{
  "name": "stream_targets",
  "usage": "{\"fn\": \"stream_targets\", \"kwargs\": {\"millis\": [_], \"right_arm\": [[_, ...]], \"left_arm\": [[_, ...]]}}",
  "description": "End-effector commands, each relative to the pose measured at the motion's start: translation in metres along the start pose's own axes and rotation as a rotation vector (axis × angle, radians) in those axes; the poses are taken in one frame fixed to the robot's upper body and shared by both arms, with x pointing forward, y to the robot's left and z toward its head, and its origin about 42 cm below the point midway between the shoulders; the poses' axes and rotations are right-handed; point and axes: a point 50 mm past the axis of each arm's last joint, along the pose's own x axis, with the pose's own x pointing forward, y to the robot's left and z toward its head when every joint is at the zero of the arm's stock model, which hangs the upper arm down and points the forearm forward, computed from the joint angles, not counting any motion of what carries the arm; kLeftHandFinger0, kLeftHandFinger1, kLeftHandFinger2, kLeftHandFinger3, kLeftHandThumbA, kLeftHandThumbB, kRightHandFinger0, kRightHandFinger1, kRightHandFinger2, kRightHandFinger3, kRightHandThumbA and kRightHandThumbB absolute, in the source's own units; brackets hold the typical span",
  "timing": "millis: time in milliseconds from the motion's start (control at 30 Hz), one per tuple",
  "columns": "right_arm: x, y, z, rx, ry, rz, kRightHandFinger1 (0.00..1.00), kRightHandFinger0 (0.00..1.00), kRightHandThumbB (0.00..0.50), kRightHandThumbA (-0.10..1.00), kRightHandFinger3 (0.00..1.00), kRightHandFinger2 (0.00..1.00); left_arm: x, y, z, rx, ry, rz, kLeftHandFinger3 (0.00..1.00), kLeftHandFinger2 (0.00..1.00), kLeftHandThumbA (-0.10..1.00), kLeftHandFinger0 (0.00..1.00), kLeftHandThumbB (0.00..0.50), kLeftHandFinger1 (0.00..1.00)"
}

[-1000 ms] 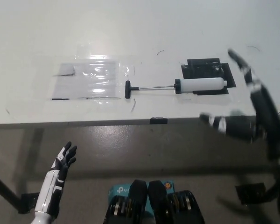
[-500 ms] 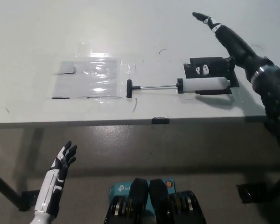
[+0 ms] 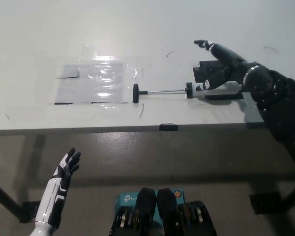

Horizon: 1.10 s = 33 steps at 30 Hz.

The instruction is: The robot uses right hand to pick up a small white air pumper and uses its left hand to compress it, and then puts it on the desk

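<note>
Compared with half a second ago, the black right hand (image 3: pixel 221 61) is lower and nearer to the robot; it is now over the body of the white air pumper (image 3: pixel 214 89), with fingers spread and not closed on it. I cannot tell whether it touches the pumper. The pumper lies on the white desk (image 3: pixel 39 39), partly on a black mat (image 3: pixel 206 71), with its rod and black handle (image 3: pixel 135 93) pulled out to the left. No container is seen. The handle is just beside a clear plastic sheet (image 3: pixel 96 82). The white left hand (image 3: pixel 66 167) is held up in front of the desk edge, a little above the desk top's height, fingers spread.
</note>
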Motion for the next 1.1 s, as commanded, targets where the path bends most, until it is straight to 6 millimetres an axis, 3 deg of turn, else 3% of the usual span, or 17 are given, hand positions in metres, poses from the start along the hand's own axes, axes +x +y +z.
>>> {"fn": "stream_targets", "kwargs": {"millis": [0, 400, 733, 1067], "right_arm": [[0.010, -0.025, 0.032, -0.064, -0.092, -0.071, 1.00, 1.00, 0.372, 1.00, 1.00, 1.00], [0.017, -0.002, 0.024, -0.121, -0.031, -0.014, 1.00, 1.00, 0.366, 1.00, 1.00, 1.00], [0.014, -0.009, 0.009, -0.130, 0.027, -0.012, 1.00, 1.00, 0.396, 1.00, 1.00, 1.00], [0.013, -0.011, -0.003, -0.212, 0.096, 0.007, 1.00, 1.00, 0.392, 0.99, 1.00, 1.00]], "left_arm": [[0.006, 0.007, 0.013, 0.018, -0.075, -0.008, 1.00, 1.00, 1.00, 1.00, 0.104, 1.00], [0.004, 0.009, 0.013, 0.019, -0.070, -0.011, 1.00, 1.00, 1.00, 1.00, 0.093, 1.00], [0.004, 0.009, 0.014, 0.024, -0.067, -0.011, 1.00, 1.00, 1.00, 1.00, 0.119, 1.00], [0.003, 0.012, 0.014, 0.018, -0.066, -0.007, 1.00, 1.00, 1.00, 1.00, 0.094, 1.00]]}}
